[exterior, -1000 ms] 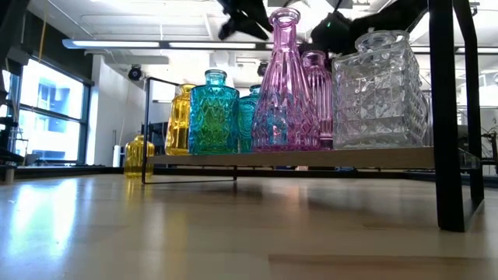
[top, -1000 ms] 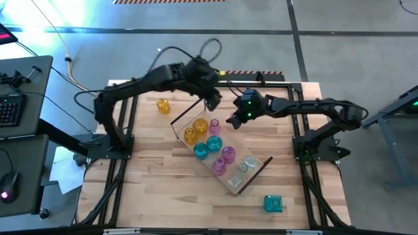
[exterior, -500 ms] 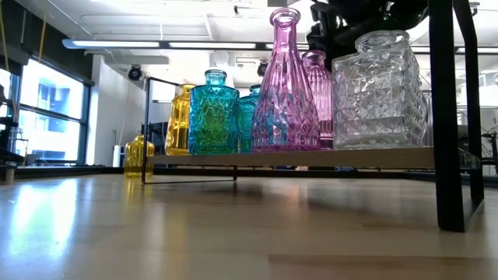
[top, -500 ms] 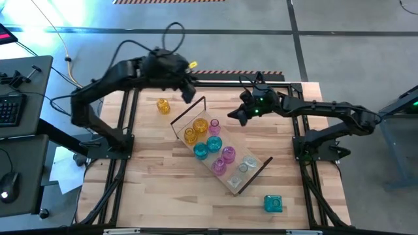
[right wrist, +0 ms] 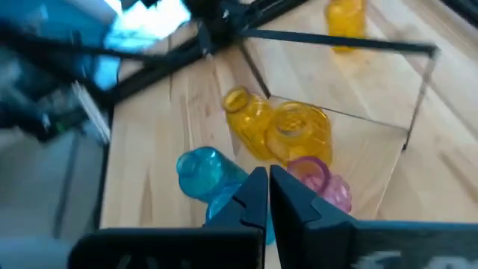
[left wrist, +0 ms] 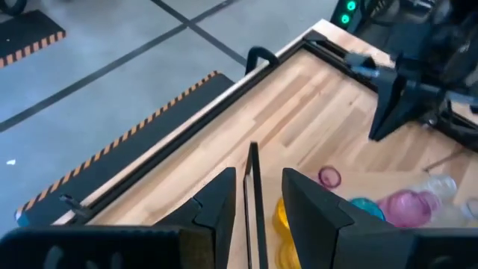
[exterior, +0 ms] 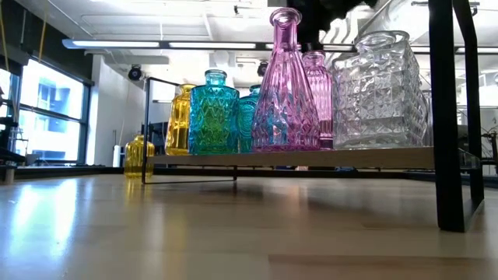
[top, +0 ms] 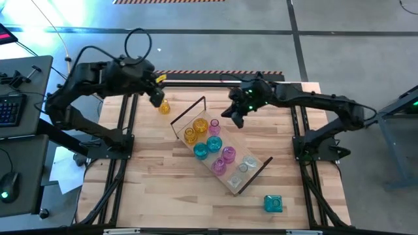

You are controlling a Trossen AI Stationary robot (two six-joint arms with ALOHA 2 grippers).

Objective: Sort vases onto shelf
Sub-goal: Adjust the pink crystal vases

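- The bench [top: 157, 189] carried everything, a slatted wooden top with both arms reaching over its far half.
- The shelf [top: 243, 185] lay diagonally across the middle of the bench, its black frame loops at both ends, already carrying at least nine vases in amber, teal, pink and clear.
- Two vases stood off the shelf: an amber vase [top: 163, 106] near the far-left part of the bench, and a teal vase [top: 273, 203] near the front-right edge.
- The left end effector [top: 155, 99] hung high above the bench, fingers apart and holding nothing.
- The right end effector [top: 236, 119] hovered over the far end of the shelf, fingers together and empty.
- The step in hand looked like collecting the amber vase. To do it well, the left end effector should drop squarely over it, straddle the body, not the neck, close gently on the glass, and lift straight up, clear of the frame loop.
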